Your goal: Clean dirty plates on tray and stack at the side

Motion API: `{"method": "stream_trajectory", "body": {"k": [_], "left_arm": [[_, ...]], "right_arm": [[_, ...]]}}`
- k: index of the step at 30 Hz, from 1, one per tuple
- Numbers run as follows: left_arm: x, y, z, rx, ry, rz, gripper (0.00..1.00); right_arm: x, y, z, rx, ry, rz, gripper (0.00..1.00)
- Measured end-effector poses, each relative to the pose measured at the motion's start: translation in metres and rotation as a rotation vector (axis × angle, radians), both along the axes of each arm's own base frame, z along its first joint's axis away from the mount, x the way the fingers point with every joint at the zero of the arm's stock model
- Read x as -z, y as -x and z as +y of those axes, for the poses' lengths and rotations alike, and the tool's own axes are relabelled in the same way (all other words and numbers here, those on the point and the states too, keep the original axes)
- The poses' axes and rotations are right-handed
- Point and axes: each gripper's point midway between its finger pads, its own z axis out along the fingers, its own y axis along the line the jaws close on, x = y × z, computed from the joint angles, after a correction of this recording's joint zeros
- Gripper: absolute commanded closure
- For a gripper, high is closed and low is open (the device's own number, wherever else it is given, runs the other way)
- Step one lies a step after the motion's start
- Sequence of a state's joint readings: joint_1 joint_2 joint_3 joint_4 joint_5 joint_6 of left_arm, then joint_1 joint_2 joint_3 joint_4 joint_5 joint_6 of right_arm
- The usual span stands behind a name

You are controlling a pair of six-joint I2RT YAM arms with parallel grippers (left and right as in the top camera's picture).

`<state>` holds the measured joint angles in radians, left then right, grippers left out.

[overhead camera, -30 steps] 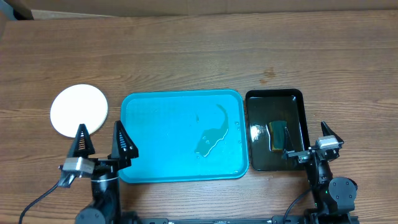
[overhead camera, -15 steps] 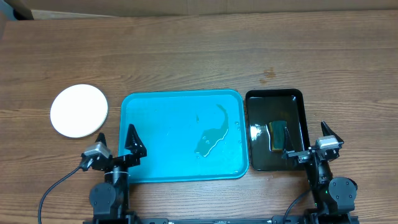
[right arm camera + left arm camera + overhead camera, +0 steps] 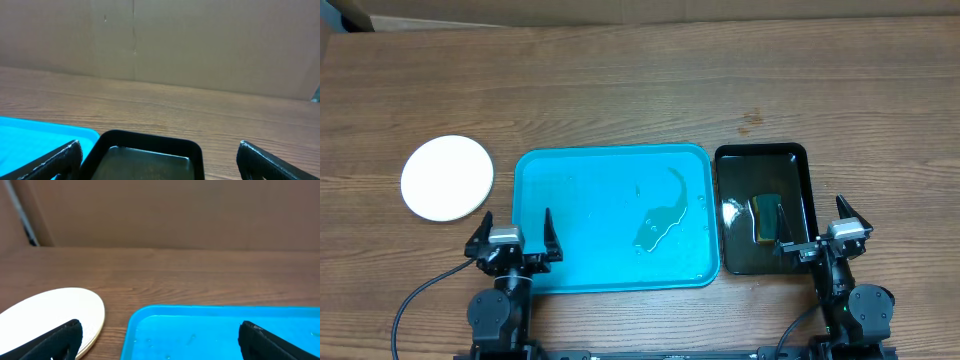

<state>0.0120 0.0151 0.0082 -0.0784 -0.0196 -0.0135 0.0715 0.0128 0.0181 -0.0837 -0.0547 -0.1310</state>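
The white plate [image 3: 447,178] lay near the left edge of the worktop [image 3: 620,90], just beside the blue tray [image 3: 580,190]. The left claw [image 3: 515,225] was spread wide and held nothing. It sat over the tray's near left corner, and the plate was farther back on its left, not touching. The right claw [image 3: 813,222] was wide and empty too, by the black tray [image 3: 800,170].

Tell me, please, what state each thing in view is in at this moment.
plates, off the tray, resting on the table to its left; only a clean white top shows.
tray, free of plates, wet with a puddle right of centre.
black tray, glossy, holding the sponge.
sponge, lying in the black tray, untouched.
left pincer, open, empty, straddling the tray's left edge.
right pincer, open, empty, at the black tray's near end.
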Motion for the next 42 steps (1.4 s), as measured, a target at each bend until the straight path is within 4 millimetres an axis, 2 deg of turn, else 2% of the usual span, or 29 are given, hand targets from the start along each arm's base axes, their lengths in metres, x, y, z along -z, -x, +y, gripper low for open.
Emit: {"method": "stream_trajectory", "body": {"k": [42], "left_arm": [[0.0, -0.0001, -0.004, 0.016, 0.014, 0.0, 0.0]], "right_arm": [[0.0, 0.0, 0.0002, -0.001, 0.0, 0.0, 0.0]]}}
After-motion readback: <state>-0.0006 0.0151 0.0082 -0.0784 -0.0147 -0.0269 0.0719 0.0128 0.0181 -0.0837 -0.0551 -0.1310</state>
